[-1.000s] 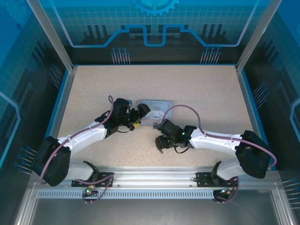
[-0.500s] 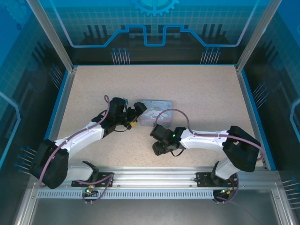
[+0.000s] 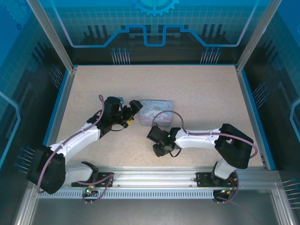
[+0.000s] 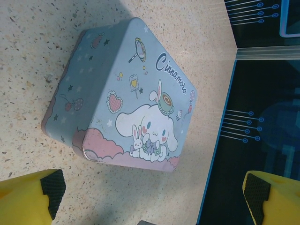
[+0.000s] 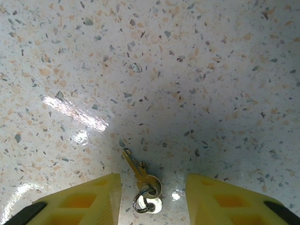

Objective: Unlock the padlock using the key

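Key (image 5: 140, 174) lies flat on the table (image 5: 197, 70), blade pointing away from the wrist, with a small ring (image 5: 146, 203) through its bow. It looks like thin, stiff, light metal, likely to skid on the smooth speckled top. Lying flat, it offers little edge to pinch. The bow end by the ring seems the best place to take hold, leaving the blade free for the lock. The right gripper (image 5: 151, 197) hangs low over it, fingers (image 5: 89, 199) apart on either side, touching neither key nor ring. The left gripper (image 4: 154, 197) is spread wide, holding nothing, and faces the tin (image 4: 136, 93). The tin rests on the table with its lid shut, so its contents cannot be told.
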Robot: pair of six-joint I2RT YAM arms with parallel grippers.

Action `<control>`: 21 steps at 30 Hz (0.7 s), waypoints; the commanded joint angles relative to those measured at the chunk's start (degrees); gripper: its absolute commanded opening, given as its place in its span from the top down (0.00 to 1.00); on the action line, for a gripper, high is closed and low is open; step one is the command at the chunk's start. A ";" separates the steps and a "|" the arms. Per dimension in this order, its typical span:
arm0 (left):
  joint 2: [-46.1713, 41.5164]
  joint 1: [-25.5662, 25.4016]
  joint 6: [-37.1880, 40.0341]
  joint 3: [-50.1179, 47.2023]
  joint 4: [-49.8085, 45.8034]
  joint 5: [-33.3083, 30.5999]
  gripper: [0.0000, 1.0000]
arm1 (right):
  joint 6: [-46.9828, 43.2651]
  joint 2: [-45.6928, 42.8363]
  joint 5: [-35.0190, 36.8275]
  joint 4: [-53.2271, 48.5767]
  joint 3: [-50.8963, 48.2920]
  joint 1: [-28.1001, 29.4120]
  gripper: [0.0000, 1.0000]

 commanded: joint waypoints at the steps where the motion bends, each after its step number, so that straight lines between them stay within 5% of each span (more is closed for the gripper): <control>1: -0.67 0.50 0.66 -0.90 -0.81 0.33 0.01 | -0.06 1.32 0.75 -1.76 0.59 1.39 0.60; 7: -0.55 0.52 0.39 -0.97 -0.53 0.24 0.01 | 0.21 3.83 1.36 -1.54 0.75 2.09 0.67; 12: -0.34 0.57 0.26 -0.79 -0.40 0.41 0.01 | 0.13 4.42 2.63 -1.64 1.11 1.89 0.99; 21: 0.07 0.57 2.39 0.17 -0.98 2.49 0.01 | -3.55 -10.47 -8.11 3.00 -2.63 -7.75 1.00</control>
